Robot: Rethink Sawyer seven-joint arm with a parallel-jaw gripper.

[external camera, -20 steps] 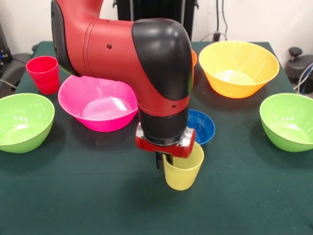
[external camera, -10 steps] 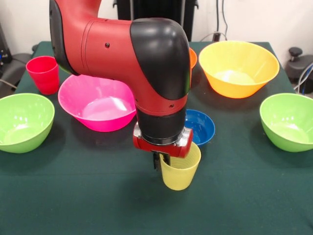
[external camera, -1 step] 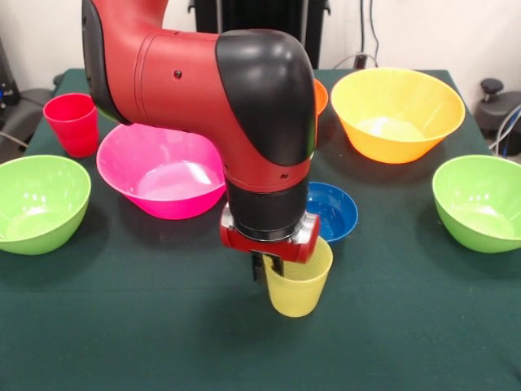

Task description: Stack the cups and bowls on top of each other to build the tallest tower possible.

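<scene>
In the front view my gripper (external camera, -1 step: 271,267) hangs under the big red and black arm, shut on the near-left rim of the pale yellow cup (external camera, -1 step: 299,290). That cup is upright, slightly tilted, low over the green cloth in front of the small dark blue bowl (external camera, -1 step: 337,212). The red cup (external camera, -1 step: 73,122) stands at the far left. A pink bowl (external camera, -1 step: 163,175) sits left of the arm, and a large yellow-orange bowl (external camera, -1 step: 397,114) is at the back right. Lime green bowls sit at the left edge (external camera, -1 step: 39,204) and right edge (external camera, -1 step: 480,202). No tower shows.
A sliver of an orange bowl (external camera, -1 step: 322,96) peeks out behind the arm. The arm's bulk hides the table's middle back. The green-covered table (external camera, -1 step: 146,342) runs to the picture's bottom edge.
The arm has shifted slightly to the left, and the yellow cup has moved left with it. The bowls and red cup have not moved.
</scene>
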